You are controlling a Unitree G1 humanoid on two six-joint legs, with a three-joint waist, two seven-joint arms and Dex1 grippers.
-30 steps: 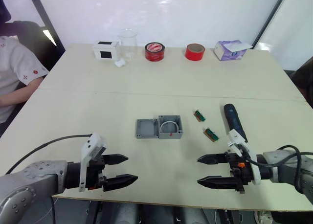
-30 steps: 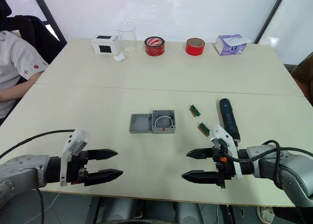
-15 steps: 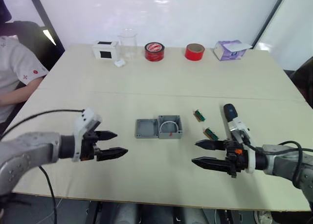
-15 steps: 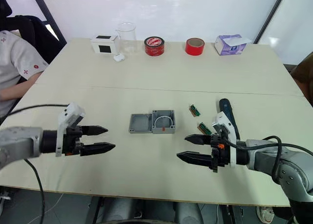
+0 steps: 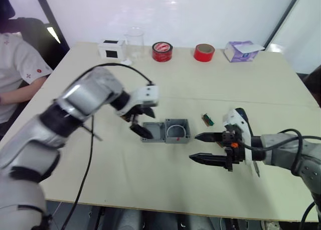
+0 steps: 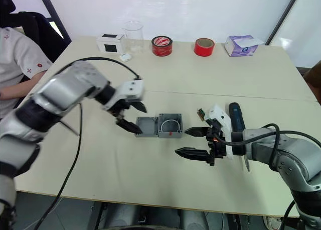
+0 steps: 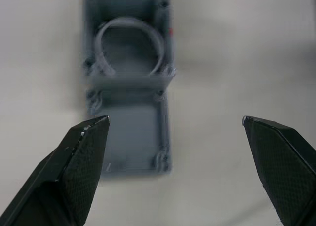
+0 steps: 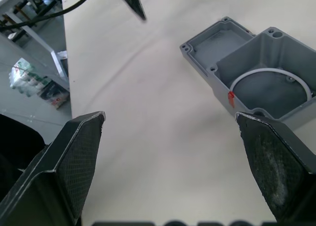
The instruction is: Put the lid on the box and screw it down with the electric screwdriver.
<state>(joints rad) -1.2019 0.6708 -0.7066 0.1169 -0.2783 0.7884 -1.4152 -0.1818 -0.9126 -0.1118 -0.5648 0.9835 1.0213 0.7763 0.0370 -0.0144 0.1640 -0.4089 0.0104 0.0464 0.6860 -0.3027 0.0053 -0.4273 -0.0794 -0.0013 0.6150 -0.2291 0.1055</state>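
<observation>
Left wrist view: left gripper (image 7: 173,137) agape above lid (image 7: 129,132).

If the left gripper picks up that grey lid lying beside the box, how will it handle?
The lid looks like a rigid moulded shell, so probably stiff and light. Lying flat and shallow on the table, it may slide before the left gripper gets under its edge.

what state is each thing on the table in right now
box: open, no lid on it, white wire loop inside
lid: off, flat on the table against the box, inner face up
electric screwdriver: lying on the table, not held
left gripper: open, at the lid
right gripper: open, holding nothing
red tape rolls: lying flat at the far edge
</observation>
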